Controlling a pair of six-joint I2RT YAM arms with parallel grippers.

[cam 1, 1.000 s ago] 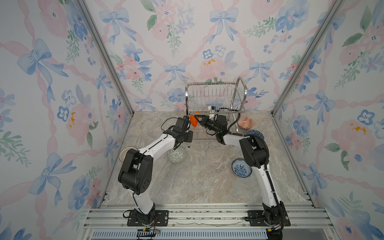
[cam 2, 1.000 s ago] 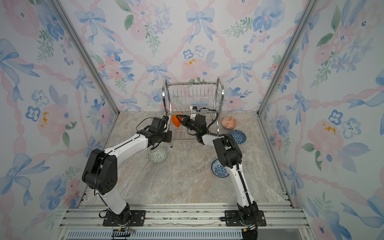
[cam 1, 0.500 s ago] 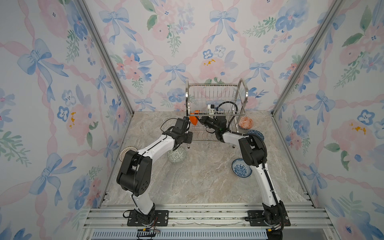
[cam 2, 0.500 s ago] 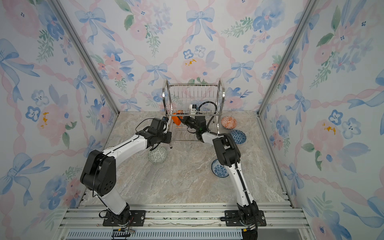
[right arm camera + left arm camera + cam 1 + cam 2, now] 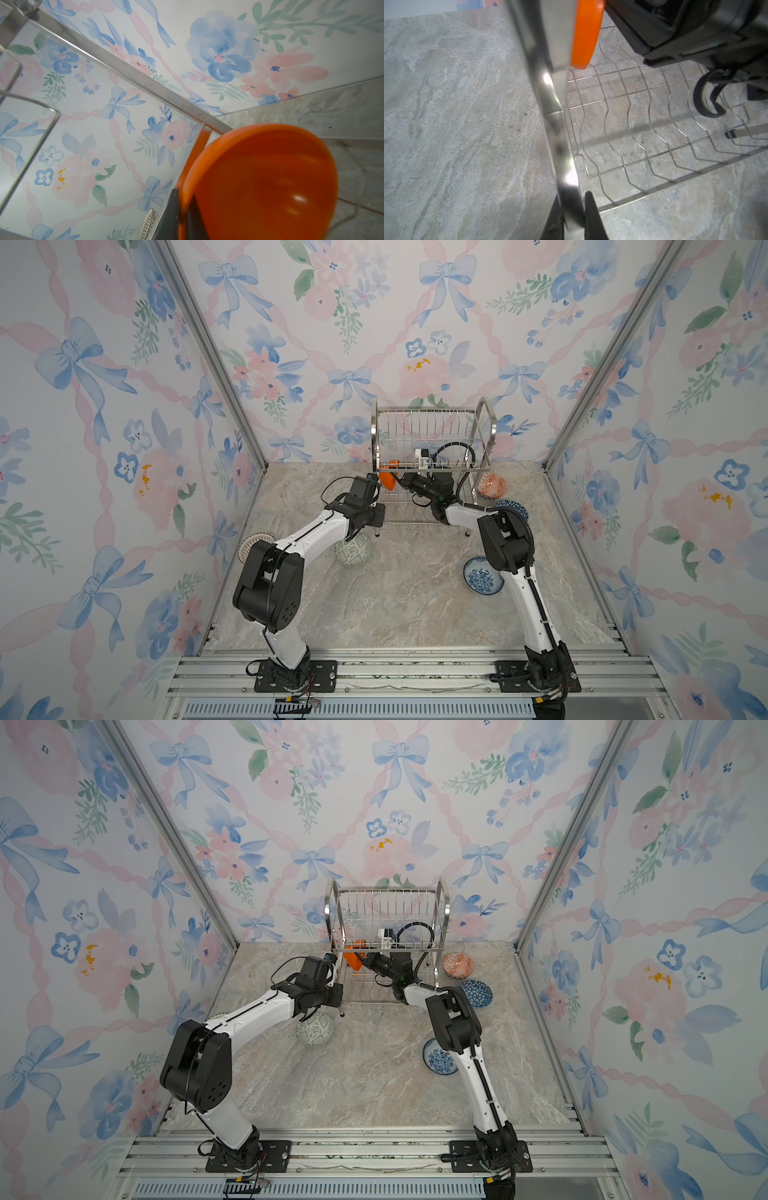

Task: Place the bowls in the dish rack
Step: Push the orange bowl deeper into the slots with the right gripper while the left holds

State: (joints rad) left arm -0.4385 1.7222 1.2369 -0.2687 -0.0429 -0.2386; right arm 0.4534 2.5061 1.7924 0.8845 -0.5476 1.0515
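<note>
The orange bowl (image 5: 387,480) is on edge at the left end of the dish rack (image 5: 432,435), just inside the side frame and above the wavy wires of the lower shelf. The right gripper (image 5: 182,193) reaches through the rack with its jaws pinched on the bowl's rim. The left gripper (image 5: 572,199) is clamped on the flat steel side frame near its foot, one finger on each face. The rack stands against the back wall on a marbled grey-beige tabletop (image 5: 395,605). The other bowls lie on this top. A green-white geometric bowl (image 5: 353,549) sits partly under the left arm and a white lattice bowl (image 5: 251,541) is close to the left wall. An orange-red-white bowl (image 5: 492,485) lies just right of the rack, with a dark-blue triangle bowl (image 5: 513,508) in front of it. A blue-white floral bowl (image 5: 482,581) lies beside the right arm. Three walls close in the space, papered with blue bows, pink ribbon lattice and pink and blue flowers (image 5: 332,323). Aluminium corner posts (image 5: 208,352) run up where the walls meet. Along the front edge lies a ribbed aluminium rail (image 5: 395,672), and both arms' black base plates are bolted to it.
</note>
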